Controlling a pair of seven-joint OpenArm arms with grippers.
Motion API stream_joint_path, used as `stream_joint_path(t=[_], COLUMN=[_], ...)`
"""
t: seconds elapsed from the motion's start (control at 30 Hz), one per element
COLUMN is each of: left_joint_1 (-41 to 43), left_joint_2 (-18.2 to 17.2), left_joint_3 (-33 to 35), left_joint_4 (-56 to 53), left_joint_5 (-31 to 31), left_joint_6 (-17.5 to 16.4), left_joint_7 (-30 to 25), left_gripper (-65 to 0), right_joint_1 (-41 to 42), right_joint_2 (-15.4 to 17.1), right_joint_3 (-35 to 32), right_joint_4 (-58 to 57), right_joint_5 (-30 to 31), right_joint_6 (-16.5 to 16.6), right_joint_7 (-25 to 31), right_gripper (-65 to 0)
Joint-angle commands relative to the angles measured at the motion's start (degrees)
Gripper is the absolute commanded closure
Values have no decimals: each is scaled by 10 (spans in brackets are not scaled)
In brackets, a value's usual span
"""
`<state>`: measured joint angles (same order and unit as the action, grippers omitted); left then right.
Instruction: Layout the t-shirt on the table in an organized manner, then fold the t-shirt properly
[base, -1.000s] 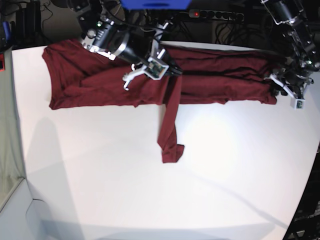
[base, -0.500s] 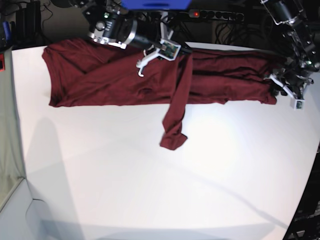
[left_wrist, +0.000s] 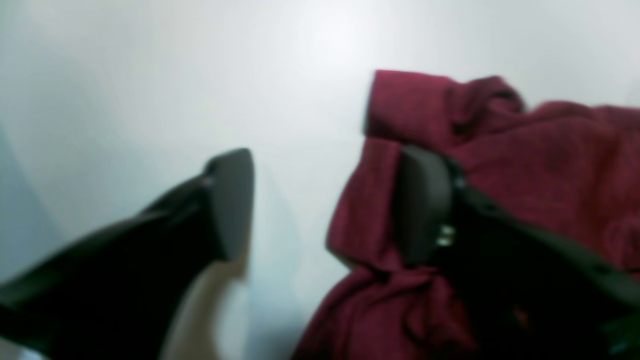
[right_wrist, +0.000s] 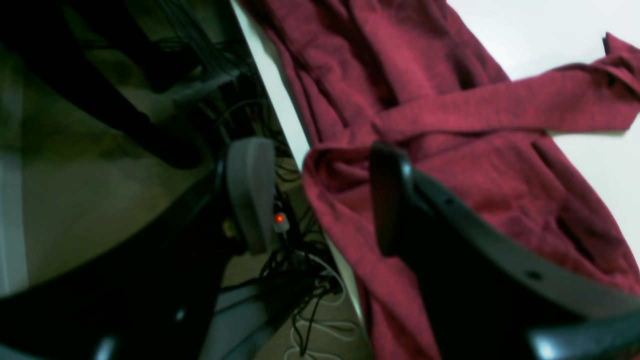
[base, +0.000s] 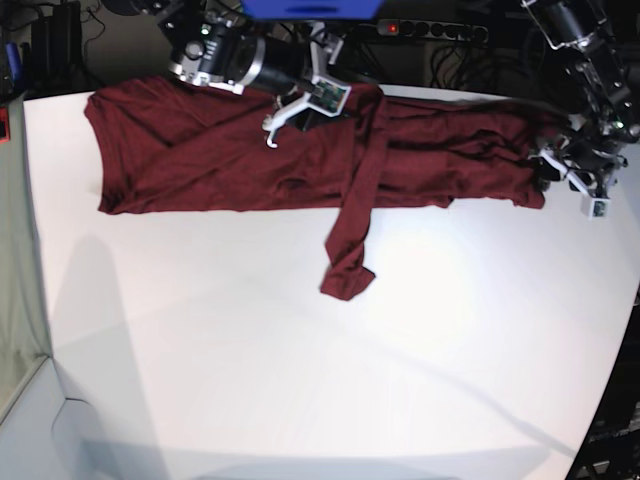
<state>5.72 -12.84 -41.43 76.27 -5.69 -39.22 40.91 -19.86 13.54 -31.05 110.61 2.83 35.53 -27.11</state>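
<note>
The maroon t-shirt (base: 200, 160) lies as a long folded band along the back of the white table (base: 300, 380). One sleeve strip (base: 350, 240) trails forward to a bunched end. My right gripper (base: 340, 100) is open at the shirt's back edge. In the right wrist view its jaws (right_wrist: 320, 195) straddle a raised fold of the t-shirt (right_wrist: 450, 100) at the table's rim without pinching it. My left gripper (base: 548, 168) is open at the shirt's right end. In the left wrist view (left_wrist: 325, 205) one finger (left_wrist: 425, 200) is over the t-shirt (left_wrist: 550, 160) and the other over the bare table (left_wrist: 150, 75).
A power strip with a red light (base: 392, 27) and tangled cables (right_wrist: 300, 280) lie just behind the table's back edge, right under the right gripper. The table's curved edge (base: 620, 330) runs down the right side. White tabletop stretches in front of the shirt.
The right gripper has gone from shut to open, letting go of the cloth, and the left has opened wider. The right arm carried its fold back to the rear edge, swinging the sleeve strip with it. The shirt's right corner drew in slightly.
</note>
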Motion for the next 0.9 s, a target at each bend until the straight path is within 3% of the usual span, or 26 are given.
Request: stream_joint_path(t=[0.0, 0.07, 0.23, 0.5, 0.87], left_joint_1=[7, 9, 10, 5, -26], left_joint_2=[1, 1, 2, 15, 17], left_joint_3=[3, 3, 2, -107, -109], left_joint_4=[0, 18, 68, 105, 154], left_joint_5=[32, 32, 32, 34, 34], left_joint_6=[-8, -8, -8, -8, -8], left_joint_7=[47, 47, 48, 48, 47], left_gripper=[-481, -515, -519, -519, -519], right_joint_1=[0, 0, 0, 2, 6], right_joint_2=[0, -1, -1, -1, -1], right_joint_3=[8, 17, 21, 21, 21], right_joint_4=[10, 10, 10, 10, 9], right_joint_5=[8, 8, 8, 8, 8], right_joint_6=[0, 0, 0, 0, 0], right_joint_7=[14, 14, 14, 14, 14], right_gripper=[-314, -314, -314, -314, -314])
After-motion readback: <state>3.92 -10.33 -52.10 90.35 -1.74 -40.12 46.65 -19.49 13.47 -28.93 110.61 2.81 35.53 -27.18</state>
